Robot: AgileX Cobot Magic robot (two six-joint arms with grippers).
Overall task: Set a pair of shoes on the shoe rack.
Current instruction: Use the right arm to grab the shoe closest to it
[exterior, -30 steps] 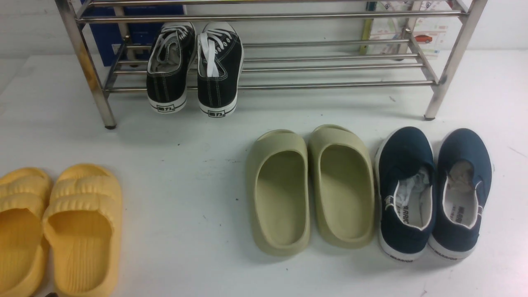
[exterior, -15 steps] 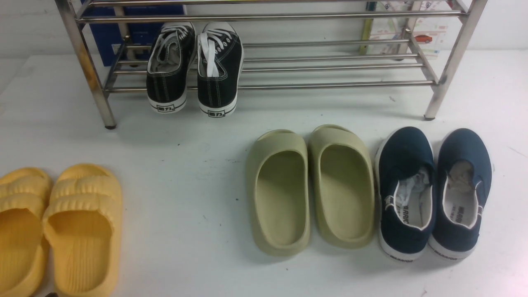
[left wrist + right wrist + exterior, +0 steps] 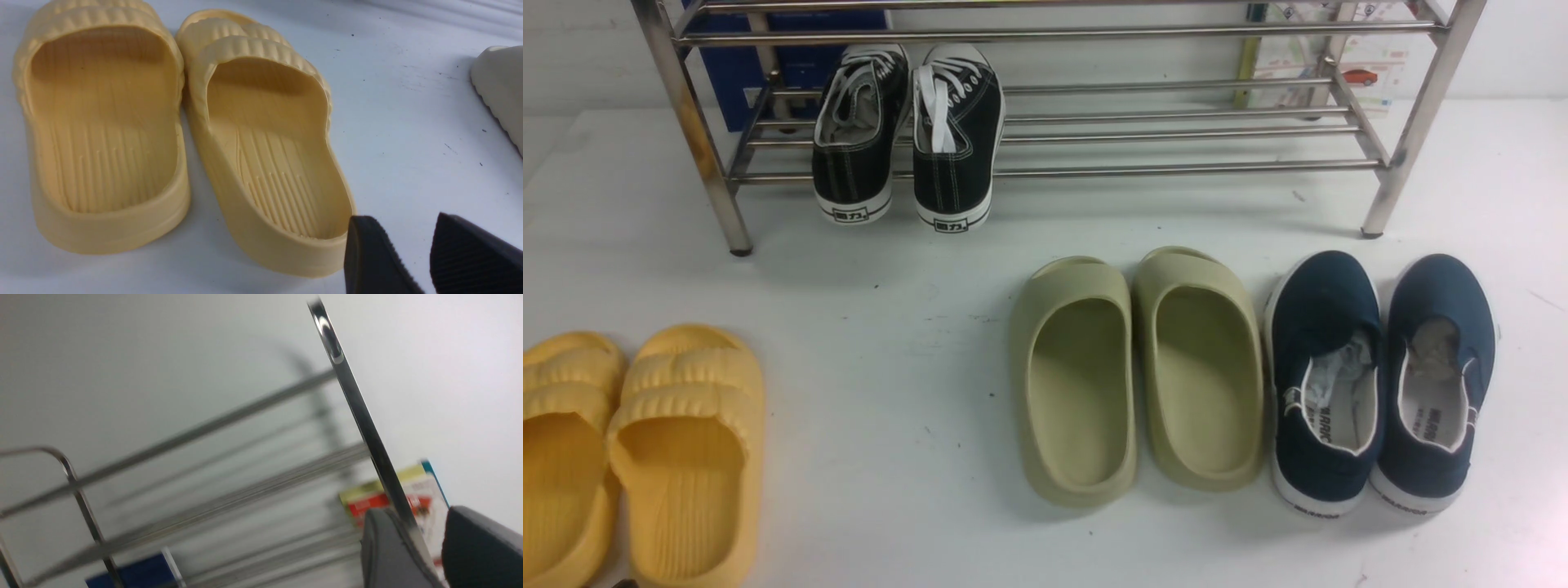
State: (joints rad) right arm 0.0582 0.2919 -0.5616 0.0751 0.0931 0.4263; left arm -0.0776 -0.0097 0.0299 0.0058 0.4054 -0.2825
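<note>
The pair of navy-blue slip-on shoes stands on the white table at the front right, heels toward me: one shoe (image 3: 1327, 384) and its mate (image 3: 1437, 380) side by side. The silver shoe rack (image 3: 1094, 170) stands behind them; its lower shelf is bare on the right. Neither gripper shows in the front view. My left gripper (image 3: 402, 222) is open and empty, over the table beside the yellow slides. My right gripper (image 3: 414, 514) is open and empty, facing the rack's upright leg (image 3: 355, 404) in a blurred view.
Two black lace-up sneakers (image 3: 903, 131) sit on the rack's lower shelf at the left. Olive-green slides (image 3: 1135, 371) lie just left of the navy shoes. Yellow slides (image 3: 645, 449) lie at the front left, close in the left wrist view (image 3: 261, 143). Boxes (image 3: 1372, 73) stand behind the rack.
</note>
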